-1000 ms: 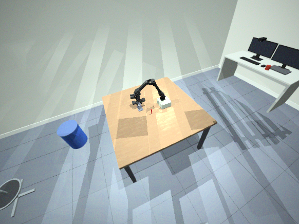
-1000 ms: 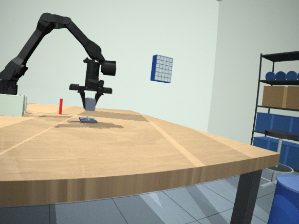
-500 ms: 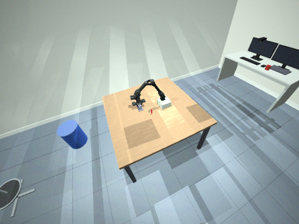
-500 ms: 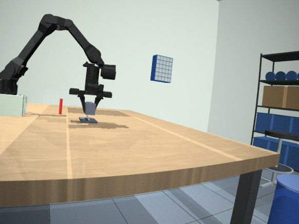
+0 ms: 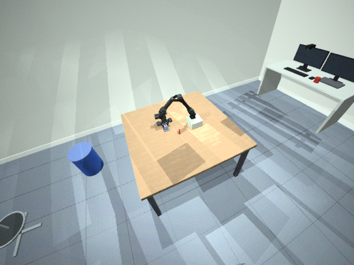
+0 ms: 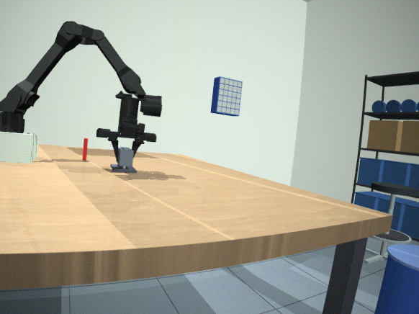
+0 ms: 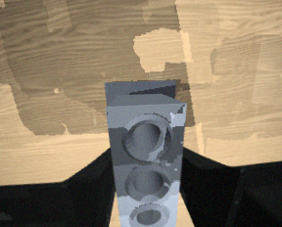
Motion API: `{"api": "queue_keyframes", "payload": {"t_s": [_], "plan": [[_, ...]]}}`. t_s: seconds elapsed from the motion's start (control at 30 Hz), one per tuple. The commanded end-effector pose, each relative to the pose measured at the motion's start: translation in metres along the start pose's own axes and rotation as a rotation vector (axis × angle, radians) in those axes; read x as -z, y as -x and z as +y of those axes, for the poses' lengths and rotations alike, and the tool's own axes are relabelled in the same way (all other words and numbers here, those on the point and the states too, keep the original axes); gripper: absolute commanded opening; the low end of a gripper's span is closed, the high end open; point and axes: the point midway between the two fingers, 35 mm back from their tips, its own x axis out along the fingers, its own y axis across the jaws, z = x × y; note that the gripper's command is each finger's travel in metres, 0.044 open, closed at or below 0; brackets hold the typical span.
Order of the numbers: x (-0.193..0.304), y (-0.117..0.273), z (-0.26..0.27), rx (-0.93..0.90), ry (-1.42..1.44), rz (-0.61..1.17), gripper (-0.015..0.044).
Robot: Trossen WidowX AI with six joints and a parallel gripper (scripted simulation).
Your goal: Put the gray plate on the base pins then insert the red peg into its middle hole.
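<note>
My gripper [image 6: 126,158] [image 7: 142,144] is shut on the gray plate [image 6: 125,155] [image 7: 147,167], one finger on each side, with its row of three holes facing up. The plate is right over the base [image 6: 129,170] [image 7: 116,90], its underside at or just above the base's top. Whether it touches or lies flat I cannot tell. The base's far end shows past the plate in the wrist view; its pins are hidden. The red peg [image 5: 179,132] [image 6: 85,150] stands upright on the table, to the left of the base in the exterior view, outside the wrist view.
The pale green block [image 5: 195,122] [image 6: 17,147] under the arm's foot stands beyond the peg, on the side away from the base. All stand on the wooden table [image 5: 213,149] [image 6: 216,202]. A blue bin [image 5: 86,161] stands on the floor off the table.
</note>
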Motion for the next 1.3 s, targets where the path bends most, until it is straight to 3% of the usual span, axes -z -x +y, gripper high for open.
{"api": "queue_keyframes", "payload": {"t_s": [0.0, 0.1, 0.67, 0.83, 1.07, 1.27], "plan": [[0.000, 0.001, 0.000, 0.000, 0.000, 0.000, 0.0000], [0.000, 0.001, 0.000, 0.000, 0.000, 0.000, 0.0000], [0.000, 0.001, 0.000, 0.000, 0.000, 0.000, 0.0440], [-0.001, 0.011, 0.002, 0.000, 0.002, 0.000, 0.0440], [-0.001, 0.115, 0.001, 0.001, -0.002, 0.002, 0.0440], [-0.001, 0.118, 0.002, 0.001, -0.003, 0.003, 0.0440]]}}
